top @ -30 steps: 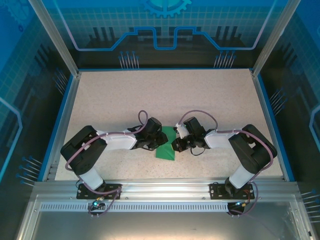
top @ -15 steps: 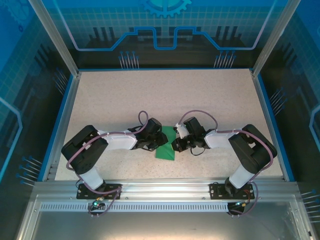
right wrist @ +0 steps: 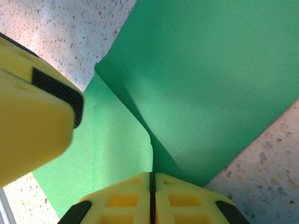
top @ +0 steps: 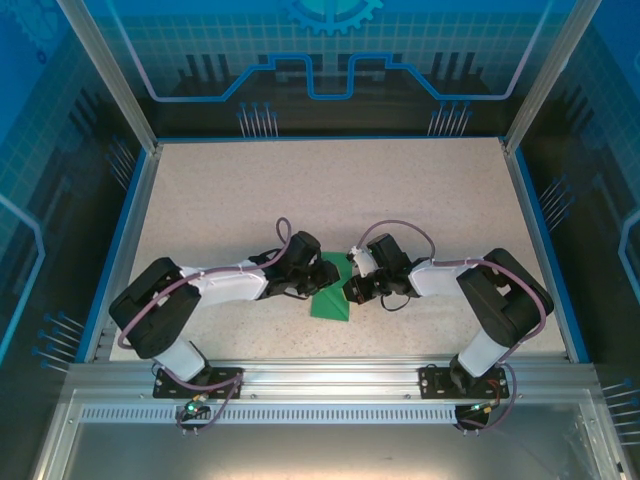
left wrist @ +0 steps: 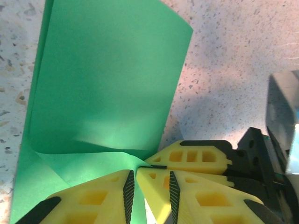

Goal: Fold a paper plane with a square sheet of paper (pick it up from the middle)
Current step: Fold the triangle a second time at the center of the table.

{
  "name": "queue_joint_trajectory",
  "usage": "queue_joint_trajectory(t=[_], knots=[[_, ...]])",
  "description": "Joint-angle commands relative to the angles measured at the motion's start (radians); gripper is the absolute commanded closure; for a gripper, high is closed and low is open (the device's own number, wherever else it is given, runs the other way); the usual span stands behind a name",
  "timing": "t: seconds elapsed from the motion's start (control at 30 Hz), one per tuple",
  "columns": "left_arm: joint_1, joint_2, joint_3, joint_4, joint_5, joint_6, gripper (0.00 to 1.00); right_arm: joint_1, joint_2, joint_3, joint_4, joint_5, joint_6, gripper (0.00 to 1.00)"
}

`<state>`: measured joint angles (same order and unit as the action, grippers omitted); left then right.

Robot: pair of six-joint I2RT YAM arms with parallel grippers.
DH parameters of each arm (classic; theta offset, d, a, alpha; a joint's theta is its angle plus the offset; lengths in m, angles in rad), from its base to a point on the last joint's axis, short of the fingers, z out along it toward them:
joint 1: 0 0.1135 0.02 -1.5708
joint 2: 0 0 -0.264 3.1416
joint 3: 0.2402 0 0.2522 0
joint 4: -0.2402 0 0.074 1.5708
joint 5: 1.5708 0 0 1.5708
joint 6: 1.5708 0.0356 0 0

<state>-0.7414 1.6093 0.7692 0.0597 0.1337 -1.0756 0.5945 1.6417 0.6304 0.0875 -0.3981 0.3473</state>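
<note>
Your right gripper [right wrist: 152, 186] is pinched shut on a fold of the green paper [right wrist: 210, 84]. Your left gripper [left wrist: 134, 182] sits over the same sheet, jaws cracked slightly apart.

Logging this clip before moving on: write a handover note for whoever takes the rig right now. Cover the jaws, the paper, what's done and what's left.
Left gripper: jaws slightly apart, straddling an edge of the bright-green square sheet of paper; no firm grip visible.
Right gripper: jaws shut on the paper at a crease.
Paper: on the speckled table, between both grippers, toward the near side.
Done: folded into layers, one flap raised.
Left: the remaining folds; no pointed plane shape yet.
</note>
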Motion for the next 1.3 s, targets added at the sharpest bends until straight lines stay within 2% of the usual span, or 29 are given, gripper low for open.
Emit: queue_joint_trajectory(t=[0.0, 0.17, 0.47, 0.63, 0.77, 0.83, 1.0, 1.1, 1.27], knots=[[-0.006, 0.045, -0.002, -0.001, 0.023, -0.022, 0.69, -0.012, 0.043, -0.001, -0.055, 0.042, 0.005, 0.90], [-0.017, 0.102, 0.002, 0.020, 0.033, -0.032, 0.70, -0.009, 0.043, -0.001, -0.056, 0.043, 0.005, 0.90], [-0.021, 0.111, -0.012, -0.032, 0.001, -0.024, 0.73, -0.009, 0.018, 0.012, -0.077, 0.026, 0.018, 0.86], [-0.023, 0.109, -0.014, -0.042, -0.006, -0.017, 0.73, -0.012, -0.098, 0.023, -0.155, 0.050, 0.027, 0.71], [-0.024, 0.110, -0.009, -0.042, -0.008, -0.014, 0.73, -0.015, -0.209, 0.008, -0.218, 0.081, 0.028, 0.64], [-0.024, 0.112, -0.007, -0.044, -0.008, -0.013, 0.73, -0.014, -0.247, -0.003, -0.229, 0.044, 0.034, 0.65], [-0.024, 0.109, -0.004, -0.047, -0.008, -0.010, 0.73, 0.015, -0.264, -0.016, -0.198, -0.093, 0.061, 0.77], [-0.025, 0.109, -0.005, -0.048, -0.009, -0.007, 0.73, 0.056, -0.231, -0.004, -0.184, -0.098, 0.081, 0.82], [-0.025, 0.109, -0.005, -0.053, -0.009, -0.003, 0.73, 0.087, -0.154, 0.026, -0.156, -0.103, 0.105, 0.86]])
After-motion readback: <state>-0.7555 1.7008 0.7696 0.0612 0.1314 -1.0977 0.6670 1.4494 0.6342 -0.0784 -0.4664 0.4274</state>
